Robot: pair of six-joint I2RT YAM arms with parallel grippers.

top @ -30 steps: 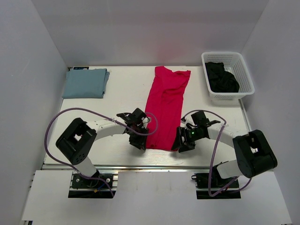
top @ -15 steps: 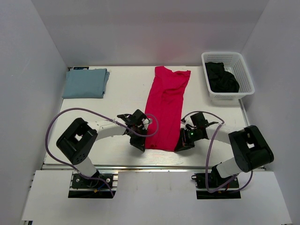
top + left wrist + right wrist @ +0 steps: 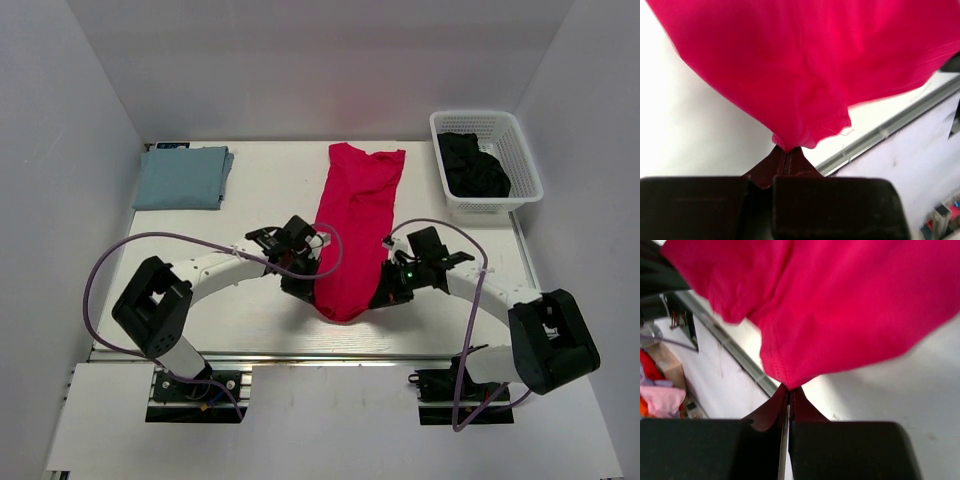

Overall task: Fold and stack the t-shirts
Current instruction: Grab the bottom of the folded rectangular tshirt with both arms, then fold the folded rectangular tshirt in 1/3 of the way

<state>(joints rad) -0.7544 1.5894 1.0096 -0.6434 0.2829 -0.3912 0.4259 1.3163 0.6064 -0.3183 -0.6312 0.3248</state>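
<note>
red tee [image 3: 352, 225], narrow lengthwise strip, btm hem lifted, sagging

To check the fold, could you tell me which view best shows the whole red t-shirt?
The top external view: the red t-shirt shows end to end. Each wrist view shows only a pinched corner of it.

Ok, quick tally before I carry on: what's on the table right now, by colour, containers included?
red t-shirt: 1
blue-grey t-shirt, folded: 1
black cloth, lying in the basket: 1
white basket: 1
Total: 4
</note>
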